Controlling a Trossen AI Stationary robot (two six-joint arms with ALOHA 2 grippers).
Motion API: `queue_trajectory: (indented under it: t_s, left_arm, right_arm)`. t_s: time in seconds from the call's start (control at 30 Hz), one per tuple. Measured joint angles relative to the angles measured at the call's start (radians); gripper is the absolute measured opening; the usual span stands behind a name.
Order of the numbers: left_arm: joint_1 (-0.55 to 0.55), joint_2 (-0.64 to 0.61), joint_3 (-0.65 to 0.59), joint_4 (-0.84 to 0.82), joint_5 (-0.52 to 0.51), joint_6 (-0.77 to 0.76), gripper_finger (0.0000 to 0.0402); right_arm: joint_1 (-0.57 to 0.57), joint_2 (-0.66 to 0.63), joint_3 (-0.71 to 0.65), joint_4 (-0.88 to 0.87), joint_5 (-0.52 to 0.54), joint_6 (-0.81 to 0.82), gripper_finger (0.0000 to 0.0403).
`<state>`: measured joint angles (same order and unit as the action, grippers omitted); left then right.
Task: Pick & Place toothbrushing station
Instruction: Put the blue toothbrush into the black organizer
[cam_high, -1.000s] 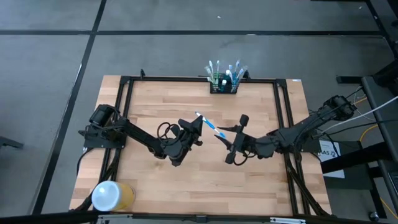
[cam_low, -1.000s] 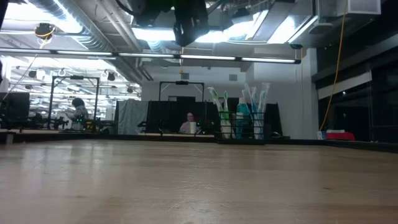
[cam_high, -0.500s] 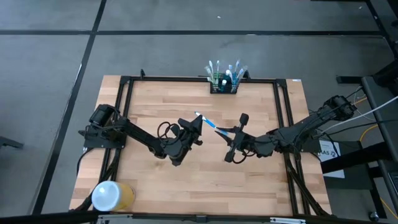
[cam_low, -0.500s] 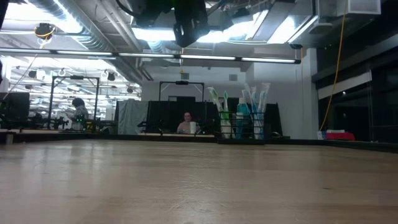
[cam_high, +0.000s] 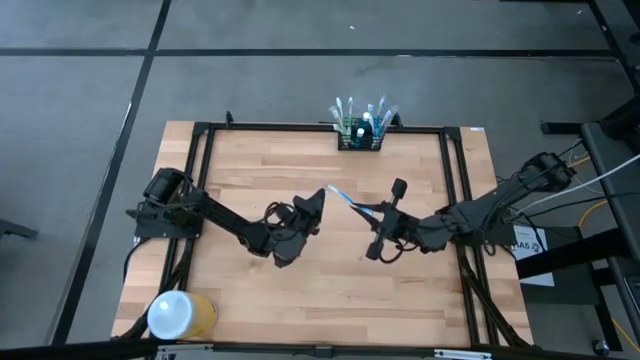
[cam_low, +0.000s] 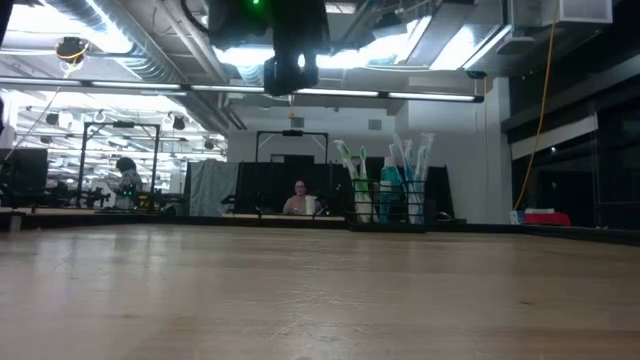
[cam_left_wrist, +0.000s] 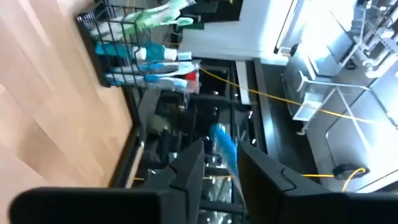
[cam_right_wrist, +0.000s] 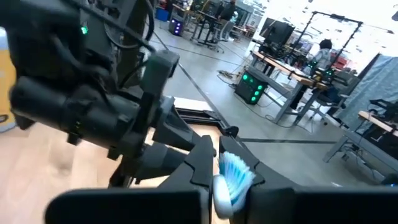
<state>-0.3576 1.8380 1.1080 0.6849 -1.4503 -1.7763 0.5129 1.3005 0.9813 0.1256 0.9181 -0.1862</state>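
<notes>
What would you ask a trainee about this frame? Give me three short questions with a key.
1. True or false: the toothbrushing station lies tipped over in the middle of the table.
2. Where is the white-topped yellow cylinder?
A. at a table corner on the left arm's side
B. touching the station
C. in the right hand's grip
3. What slim thing spans the gap between the left hand and the right hand, above the table?

Key: 1 false, it stands upright at the table's edge, midway between the arms; 2 A; 3 a blue and white toothbrush.
</notes>
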Motion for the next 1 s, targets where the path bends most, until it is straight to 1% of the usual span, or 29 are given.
queue_trajectory:
  t_s: [0.1,0.23,0.43,0.53,0.63,0.7,0.77,0.8,0.93,1.0]
  left_arm:
    - [-0.008,0.001,0.0,-0.069,-0.018,-0.053,0.0111]
    - [-0.028,0.001,0.0,-0.15,-0.001,-0.096,0.0134]
    - [-0.078,0.0,0.001,-0.316,-0.036,-0.182,0.0146]
    - [-0.112,-0.001,0.001,-0.379,-0.072,-0.151,0.0147]
    - [-0.153,-0.01,0.001,-0.439,-0.12,-0.057,0.0147]
    - [-0.179,-0.024,0.001,-0.486,-0.119,0.037,0.0148]
    - [-0.203,-0.043,0.002,-0.501,-0.12,0.16,0.0148]
    - [-0.219,-0.053,0.002,-0.501,-0.121,0.227,0.0148]
    - [-0.276,-0.096,0.002,-0.503,-0.107,0.519,0.0148]
    - [-0.301,-0.123,0.002,-0.502,-0.082,0.689,0.0148]
  right_arm:
    - [0.0,-0.004,0.004,-0.019,0.006,0.006,0.0015]
    - [-0.013,-0.018,0.004,-0.024,0.021,-0.004,0.0015]
    - [-0.053,-0.064,0.004,-0.058,0.018,0.025,0.0015]
    - [-0.085,-0.103,0.004,-0.104,0.033,0.026,0.0015]
    - [-0.144,-0.155,0.004,-0.188,0.024,0.086,0.0015]
    - [-0.196,-0.192,0.005,-0.264,-0.04,0.159,0.0015]
    - [-0.266,-0.222,0.022,-0.373,-0.153,0.205,0.0015]
    - [-0.303,-0.231,0.04,-0.422,-0.228,0.204,0.0015]
    - [-0.452,-0.237,0.123,-0.639,-0.488,0.122,0.0015]
    - [-0.53,-0.233,0.155,-0.697,-0.607,0.043,0.0015]
